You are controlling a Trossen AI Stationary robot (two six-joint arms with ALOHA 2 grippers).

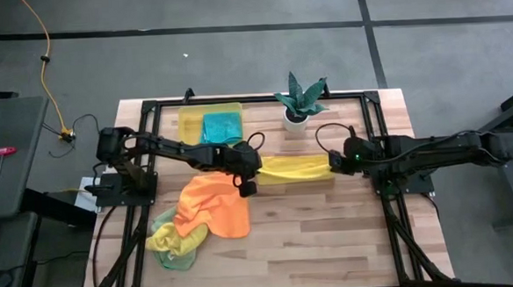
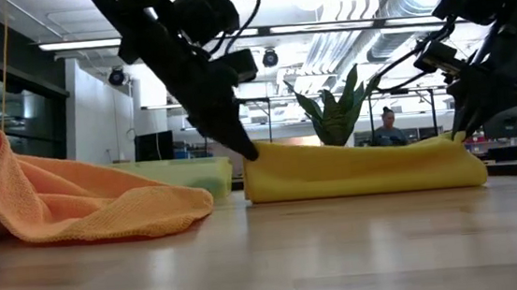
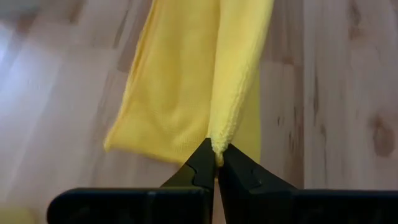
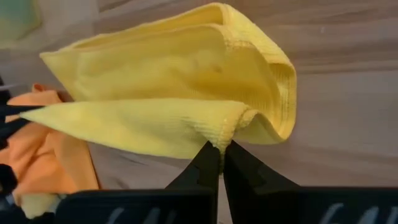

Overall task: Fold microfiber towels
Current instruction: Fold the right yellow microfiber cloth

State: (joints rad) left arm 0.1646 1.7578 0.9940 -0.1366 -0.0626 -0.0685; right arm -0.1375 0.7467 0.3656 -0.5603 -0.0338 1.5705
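Note:
A yellow towel (image 1: pixel 295 168) lies folded into a long band at the table's middle, its lower layers on the wood (image 2: pixel 364 175). My left gripper (image 1: pixel 247 186) is shut on its left end. My right gripper (image 1: pixel 335 161) is shut on its right end. An orange towel (image 1: pixel 211 206) lies heaped to the left over a yellow and a light green towel (image 1: pixel 174 246). A teal towel (image 1: pixel 221 126) lies in the yellow bin (image 1: pixel 210 122). My left gripper pinches a corner (image 3: pixel 219 148) at the yellow towel's left end between its two fingertips, slanting down. The upper layer runs taut from the fingers and the rest lies on the table. My right gripper pinches a bunched corner (image 4: pixel 221 138) at the yellow towel's right end between its fingertips, coming from the table's right. The upper fold is raised and the lower layers lie on the wood.
A potted plant (image 1: pixel 299 97) stands at the far edge, right of the bin. Bare wood (image 1: pixel 332 236) lies toward the near edge and the right. A black frame (image 1: pixel 391 198) runs around the table. A person (image 2: pixel 387 126) shows far behind in the room.

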